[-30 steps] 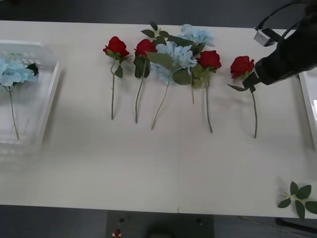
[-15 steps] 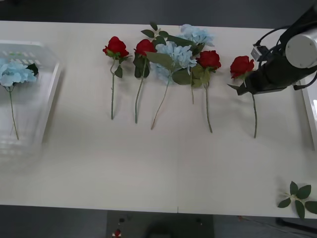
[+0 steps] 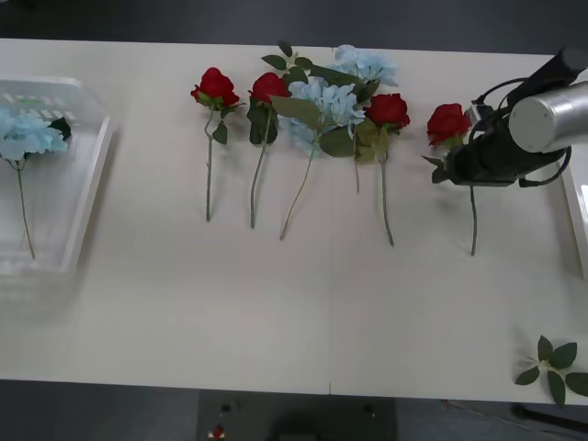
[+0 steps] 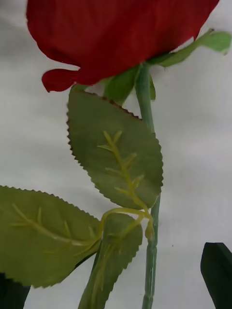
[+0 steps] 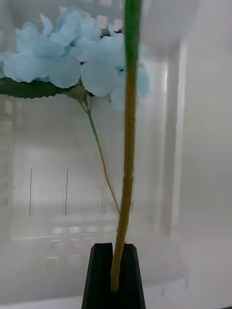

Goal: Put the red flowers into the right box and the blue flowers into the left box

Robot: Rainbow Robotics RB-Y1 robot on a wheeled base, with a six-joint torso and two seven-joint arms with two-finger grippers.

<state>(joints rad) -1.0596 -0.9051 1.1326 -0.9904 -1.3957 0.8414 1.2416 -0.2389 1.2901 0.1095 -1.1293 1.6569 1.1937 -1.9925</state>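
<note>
Front view: the left box [image 3: 55, 175], a translucent crate at the tabletop's [image 3: 303, 312] left edge, is seen holding one blue flower [image 3: 26, 134], head toward the far end, stem along the box. A thin white rim of the right box [image 3: 576, 207] is seen at the right edge; its contents cannot be told. On the tabletop a row is laid out: two red roses [image 3: 217, 86], a blue hydrangea cluster [image 3: 323, 103] with another behind it, a third rose beside the cluster, and the rightmost red rose [image 3: 447, 122] apart from them. A loose leaf sprig [image 3: 554, 361] lies at the near right corner. The right gripper [image 3: 452, 169] is placed at the rightmost rose's stem just under the head. Against the frame a second ago, the right arm is rotated more level and lower; the flowers are unmoved.

Right wrist view: the rose's [image 4: 121, 34] stem and leaves are framed between black fingers [image 4: 217, 273] set apart at the corners, stem not clamped.

Left wrist view: the left gripper's [image 5: 114, 277] black fingers are closed together on a flower stem [image 5: 126, 145], above the crate and its blue flower [image 5: 77, 60].
</note>
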